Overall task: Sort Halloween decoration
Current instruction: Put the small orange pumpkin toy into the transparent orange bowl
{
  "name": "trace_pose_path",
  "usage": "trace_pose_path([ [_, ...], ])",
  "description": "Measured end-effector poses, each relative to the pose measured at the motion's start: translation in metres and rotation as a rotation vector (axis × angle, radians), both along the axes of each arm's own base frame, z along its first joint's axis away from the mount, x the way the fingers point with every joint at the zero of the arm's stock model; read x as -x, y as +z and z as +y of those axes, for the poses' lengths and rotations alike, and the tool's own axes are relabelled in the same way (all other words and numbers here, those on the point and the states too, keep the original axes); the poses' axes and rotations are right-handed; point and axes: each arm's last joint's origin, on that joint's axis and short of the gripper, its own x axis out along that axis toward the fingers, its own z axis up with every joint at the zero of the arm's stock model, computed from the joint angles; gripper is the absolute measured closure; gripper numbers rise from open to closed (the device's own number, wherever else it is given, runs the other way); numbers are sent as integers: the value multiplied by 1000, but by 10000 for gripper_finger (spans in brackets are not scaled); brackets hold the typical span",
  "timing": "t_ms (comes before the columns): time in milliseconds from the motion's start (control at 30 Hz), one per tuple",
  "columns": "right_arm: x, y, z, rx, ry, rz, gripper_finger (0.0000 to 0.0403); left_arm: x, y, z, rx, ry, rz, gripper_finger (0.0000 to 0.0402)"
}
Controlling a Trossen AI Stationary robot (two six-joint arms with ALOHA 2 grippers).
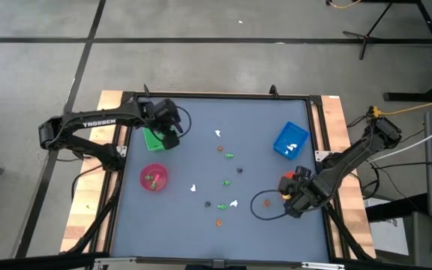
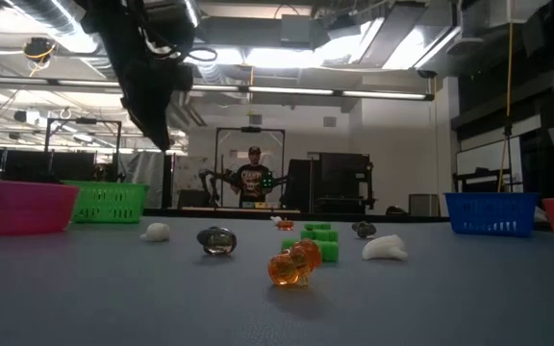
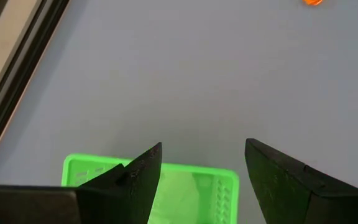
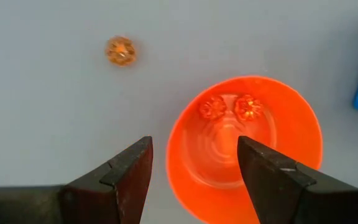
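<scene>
Two orange figures (image 4: 230, 107) sit in one orange bowl (image 4: 303, 162) beneath the wide, empty right end effector (image 4: 192, 163).

Two dark, jointed robot arms; the left arm (image 1: 88, 126) bears white "TROSSEN" lettering, black cables loop beside each, fingers (image 4: 126, 177) wedge-shaped.

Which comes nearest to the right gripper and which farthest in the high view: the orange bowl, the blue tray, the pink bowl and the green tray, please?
From the right gripper, at the table's right side:
1. orange bowl, directly beneath it.
2. blue tray, on the same side, toward the far edge.
3. pink bowl, across the table on the left.
4. green tray, at the far left under the left gripper.
</scene>
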Motion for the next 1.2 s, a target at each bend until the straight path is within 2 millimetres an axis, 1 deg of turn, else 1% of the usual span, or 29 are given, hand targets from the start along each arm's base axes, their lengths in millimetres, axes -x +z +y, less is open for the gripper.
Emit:
trace_pose_path([
  [233,-11,19,9,-69,0,-97,169,-9,2,-10,-18,-55,-47,188],
  [433,-22,25,17,-102,67,-237,169,-14,3,-19,-24,-95,-70,188],
  [633,-32,30,21,-56,151,-382,169,-17,3,-27,-22,-125,-72,188],
  [767,-37,32,24,-21,205,-445,169,-18,3,-30,-21,-141,-72,188],
  [833,-40,30,26,-1,233,-461,169,-18,3,-32,-21,-148,-72,188],
  [967,-49,17,34,30,293,-446,169,-19,3,-34,-21,-159,-73,188],
  [1200,-59,-16,42,105,328,-328,169,-20,4,-36,-20,-165,-75,188],
])
